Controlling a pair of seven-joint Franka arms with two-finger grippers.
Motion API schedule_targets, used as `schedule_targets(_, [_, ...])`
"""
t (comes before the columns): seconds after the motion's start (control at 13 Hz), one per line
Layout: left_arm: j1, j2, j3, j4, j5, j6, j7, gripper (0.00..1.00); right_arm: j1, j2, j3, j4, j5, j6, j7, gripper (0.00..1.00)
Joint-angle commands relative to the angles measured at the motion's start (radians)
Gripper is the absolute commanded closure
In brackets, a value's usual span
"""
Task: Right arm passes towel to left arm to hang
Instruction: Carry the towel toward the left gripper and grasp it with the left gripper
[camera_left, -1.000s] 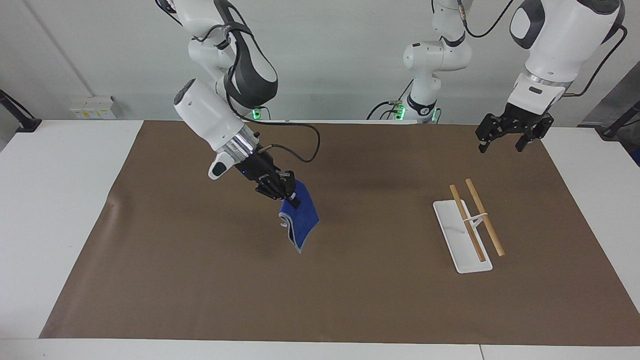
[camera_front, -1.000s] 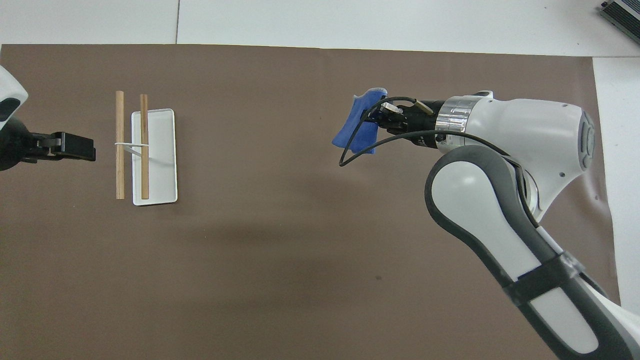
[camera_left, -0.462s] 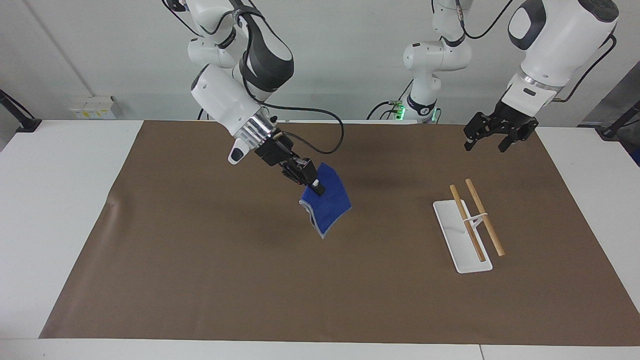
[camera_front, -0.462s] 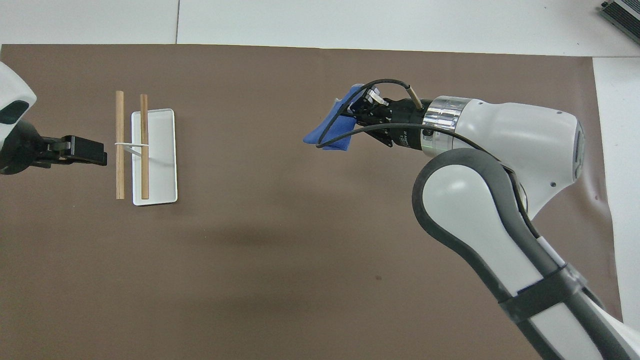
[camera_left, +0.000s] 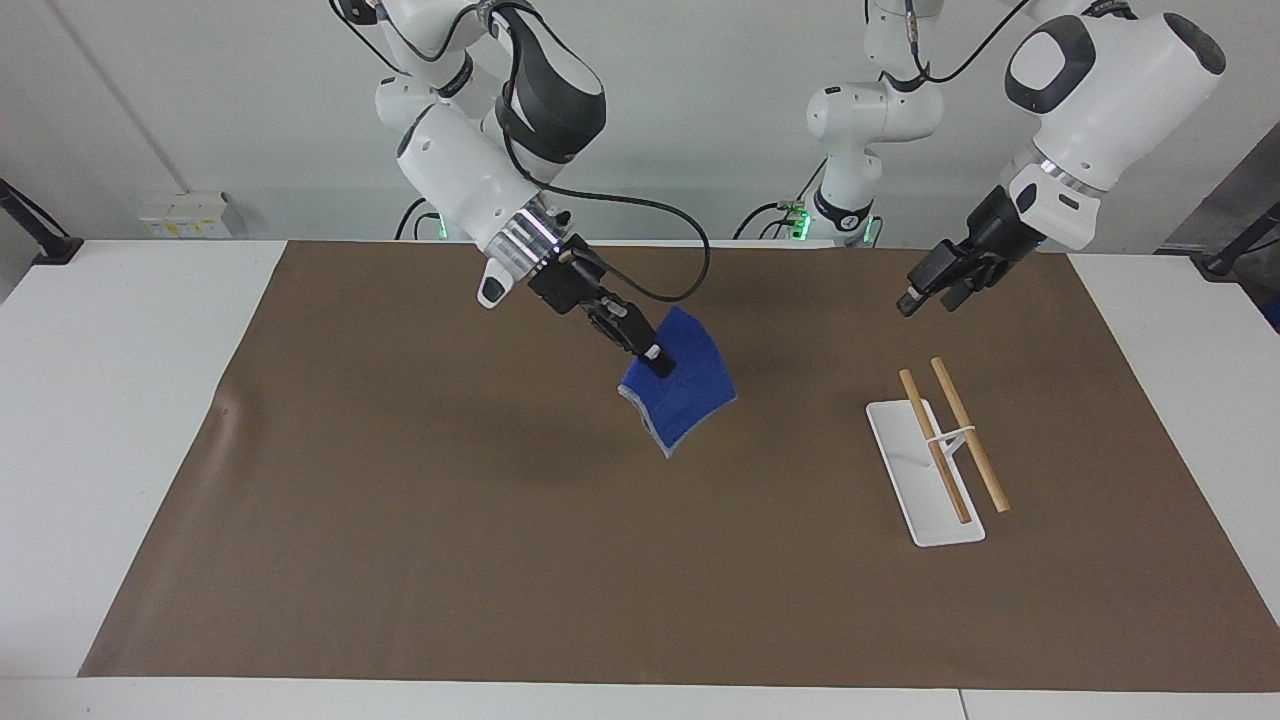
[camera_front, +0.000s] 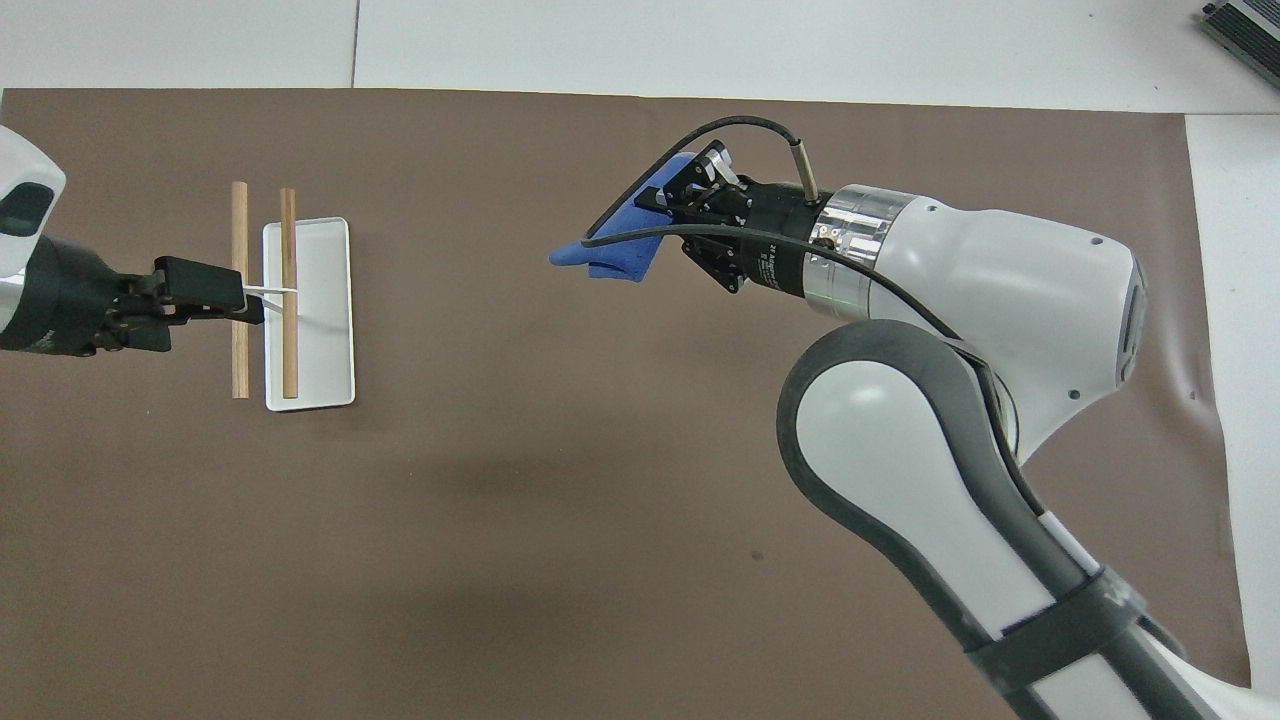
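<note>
Towel (camera_left: 682, 391) hangs pinched in right pincer (camera_left: 655, 362), raised over mid-table (camera_left: 400, 520), clear of the mat. Left pincer (camera_left: 915, 296) over the rack (camera_left: 925, 470); it is open.

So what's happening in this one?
The right gripper holds the blue towel by its upper edge, up in the air over the middle of the brown mat; the cloth hangs free below the fingers. The left gripper is in the air, empty, over the mat near the rack at the left arm's end of the table. The two grippers are well apart, so no handover yet, and nothing hangs on the rack's two wooden bars.
</note>
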Motion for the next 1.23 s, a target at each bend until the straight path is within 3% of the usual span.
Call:
schedule_targets(0.0, [0.004, -0.056, -0.067, -0.120, -0.080, 0.131, -0.152, 0.00, 0.007, 0.029, 0.012, 0.045, 0.028, -0.014, 0.082, 1.00])
schedule_targets(0.31, [0.003, -0.050, -0.166, -0.185, -0.221, 0.315, -0.408, 0.00, 0.079, 0.038, 0.009, 0.037, 0.042, -0.007, 0.140, 1.00])
schedule_targets(0.62, [-0.006, -0.042, -0.244, -0.237, -0.301, 0.545, -0.628, 0.00, 0.088, 0.036, 0.007, 0.022, 0.031, -0.005, 0.140, 1.00])
schedule_targets(1.15, [-0.014, -0.007, -0.293, -0.251, -0.337, 0.631, -0.742, 0.00, 0.090, 0.030, 0.007, 0.004, 0.031, -0.008, 0.137, 1.00])
